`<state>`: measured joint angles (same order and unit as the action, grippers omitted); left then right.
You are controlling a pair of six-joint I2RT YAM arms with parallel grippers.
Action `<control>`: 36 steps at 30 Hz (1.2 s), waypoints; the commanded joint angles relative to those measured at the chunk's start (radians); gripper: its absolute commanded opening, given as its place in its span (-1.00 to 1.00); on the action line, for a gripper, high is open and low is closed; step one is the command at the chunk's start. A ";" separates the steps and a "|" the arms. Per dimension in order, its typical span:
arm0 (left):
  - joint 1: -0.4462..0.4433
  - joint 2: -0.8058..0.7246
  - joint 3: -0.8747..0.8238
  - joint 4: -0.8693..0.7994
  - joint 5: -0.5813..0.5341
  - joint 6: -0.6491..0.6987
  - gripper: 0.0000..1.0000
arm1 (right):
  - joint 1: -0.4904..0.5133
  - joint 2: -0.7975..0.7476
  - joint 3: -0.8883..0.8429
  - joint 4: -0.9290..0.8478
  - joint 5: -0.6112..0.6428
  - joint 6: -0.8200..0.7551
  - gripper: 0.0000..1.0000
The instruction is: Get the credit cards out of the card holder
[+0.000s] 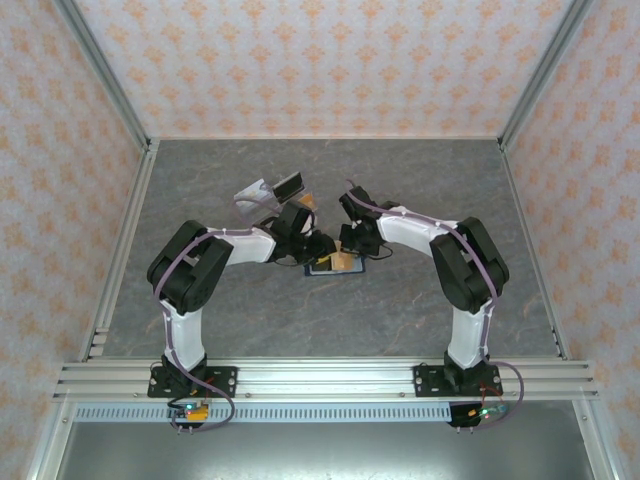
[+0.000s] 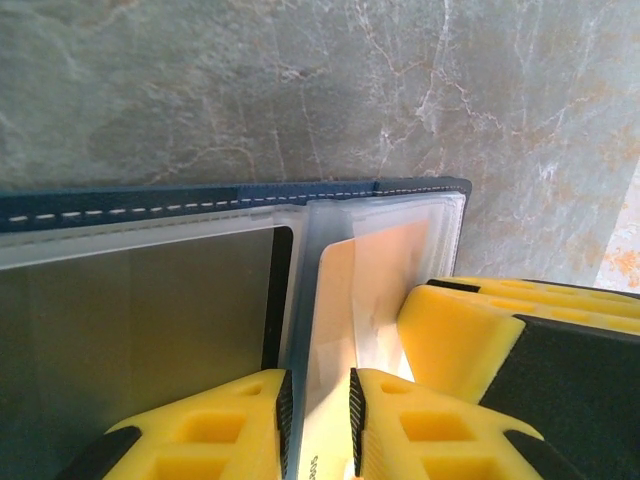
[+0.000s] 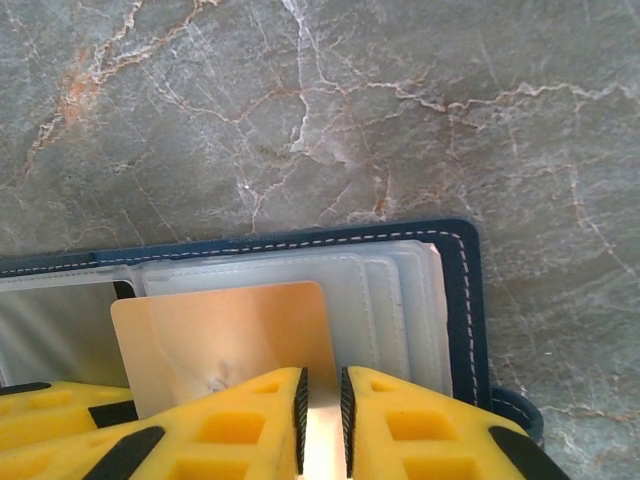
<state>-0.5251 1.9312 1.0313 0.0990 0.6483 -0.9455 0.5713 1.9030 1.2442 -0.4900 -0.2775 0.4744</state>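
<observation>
Grey marble covered the tabletop (image 1: 300, 320), veined in white and rust. The card holder (image 3: 462, 300) showed dark navy with a white dashed stitch line along its edge, and its pockets (image 3: 385, 300) were a milky grey-blue. The credit card (image 3: 230, 335) was pale orange-tan. The left gripper (image 2: 318, 385) and right gripper (image 3: 322, 385) were bright yellow with black pads (image 2: 285, 410). The arms (image 1: 190, 275) were black and white. The walls (image 1: 320, 60) were peach with an orange floral repeat.

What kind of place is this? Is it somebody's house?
Probably not a house, more likely a robot test booth. A left arm and a right arm are bolted to a metal rail at a marble-look table, with wallpapered panels in a metal frame.
</observation>
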 commanded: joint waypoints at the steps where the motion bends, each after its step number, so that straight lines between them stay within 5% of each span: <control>1: 0.002 0.035 0.007 0.014 0.028 -0.017 -0.51 | 0.005 0.033 0.008 -0.051 0.026 -0.005 -0.61; 27: 0.043 -0.070 -0.048 -0.029 0.039 0.038 -1.00 | -0.018 -0.027 -0.057 -0.016 0.084 0.028 -0.61; 36: 0.059 -0.223 -0.001 -0.354 -0.034 0.268 -1.00 | -0.018 -0.145 -0.093 0.032 0.074 0.021 -0.49</control>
<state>-0.4683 1.7630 0.9894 -0.0624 0.6739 -0.8024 0.5594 1.8385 1.1736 -0.4587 -0.2428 0.4950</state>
